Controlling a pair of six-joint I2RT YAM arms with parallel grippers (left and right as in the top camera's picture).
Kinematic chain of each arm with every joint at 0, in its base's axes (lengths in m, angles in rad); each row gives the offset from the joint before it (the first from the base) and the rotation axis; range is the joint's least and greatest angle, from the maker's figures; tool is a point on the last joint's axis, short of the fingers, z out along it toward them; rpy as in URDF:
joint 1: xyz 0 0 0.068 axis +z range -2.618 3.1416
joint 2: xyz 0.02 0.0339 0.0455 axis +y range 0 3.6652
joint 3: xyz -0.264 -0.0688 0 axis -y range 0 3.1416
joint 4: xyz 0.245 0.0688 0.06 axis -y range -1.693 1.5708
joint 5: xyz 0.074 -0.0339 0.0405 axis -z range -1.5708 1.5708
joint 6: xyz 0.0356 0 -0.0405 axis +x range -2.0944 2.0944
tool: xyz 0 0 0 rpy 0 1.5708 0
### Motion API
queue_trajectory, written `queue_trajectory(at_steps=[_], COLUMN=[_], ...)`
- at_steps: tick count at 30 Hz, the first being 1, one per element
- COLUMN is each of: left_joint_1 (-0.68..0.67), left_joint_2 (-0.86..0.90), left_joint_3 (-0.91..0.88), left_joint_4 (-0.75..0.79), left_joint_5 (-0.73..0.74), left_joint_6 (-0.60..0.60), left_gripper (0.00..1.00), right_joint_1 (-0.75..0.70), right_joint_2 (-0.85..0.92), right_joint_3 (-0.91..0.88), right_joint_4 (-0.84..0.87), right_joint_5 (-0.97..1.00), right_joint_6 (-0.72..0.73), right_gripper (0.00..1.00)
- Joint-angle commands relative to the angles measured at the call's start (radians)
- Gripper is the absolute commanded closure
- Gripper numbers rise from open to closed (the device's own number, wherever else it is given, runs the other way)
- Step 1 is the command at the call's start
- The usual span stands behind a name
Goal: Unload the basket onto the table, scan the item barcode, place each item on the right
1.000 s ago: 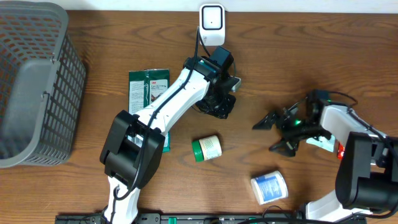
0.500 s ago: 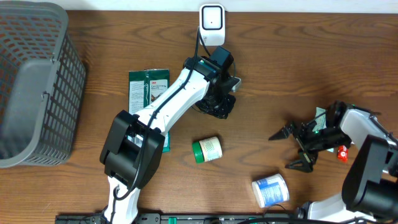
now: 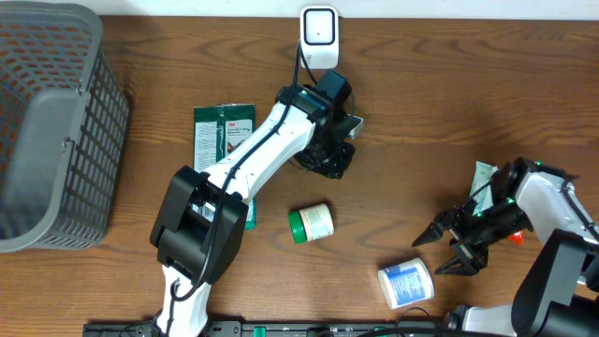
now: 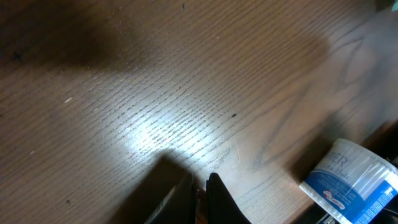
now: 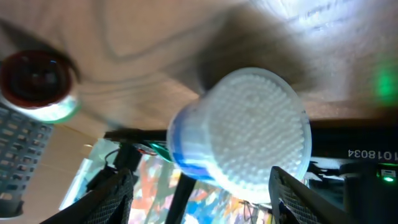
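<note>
Overhead and wrist views, ordered from the near edge of the surface to the far edge.

Nearest lies the white plastic tub with a blue label (image 3: pixel 405 283), on its side close to the near edge. The right end effector (image 3: pixel 432 255) has swung from mid-surface down to this tub within the last second. Its fingers are now spread, one to each side of the tub's stippled white end (image 5: pixel 249 137). The jaws are narrower than a second ago but remain open, and neither finger visibly touches the tub. The tub itself has barely moved, which suggests that a grasp is being set up and is not yet made. The tub is therefore probably the item to be scanned. No barcode can be read on it in any view.

Further in, a green-and-white bottle (image 3: pixel 310 224) lies alone at mid-surface. Beyond it the left end effector (image 3: pixel 332 159) hangs over bare wood, unmoved, with its fingers (image 4: pixel 214 186) pressed together on nothing. A flat green printed packet (image 3: pixel 223 136) lies beside the left arm. At the far edge stands the white barcode scanner (image 3: pixel 318 33), well apart from the tub. A grey plastic basket (image 3: pixel 94 84) occupies the far left corner.

For the task, the pick-up still lies ahead, as does the carry across the surface to the scanner.
</note>
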Motion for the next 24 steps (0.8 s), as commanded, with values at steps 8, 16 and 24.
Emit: queue_trajectory(at_steps=[8,16,24], left_joint_1=[0.003,0.003,0.021], left_joint_2=[-0.020,-0.020,-0.020], left_joint_3=[0.010,0.010,0.010], left_joint_4=[-0.003,-0.014,-0.032], left_joint_5=[0.009,-0.018,-0.115], left_joint_6=[0.010,0.010,0.006], left_gripper=[0.92,0.92,0.92], right_joint_1=[0.006,0.006,0.006], right_joint_2=[-0.013,-0.013,-0.013], right_joint_3=[-0.240,-0.348,-0.349], right_joint_4=[0.154,0.375,0.575], right_joint_5=[-0.085,-0.302,-0.328], right_joint_6=[0.092,0.137,0.248], right_gripper=[0.26,0.21,0.16])
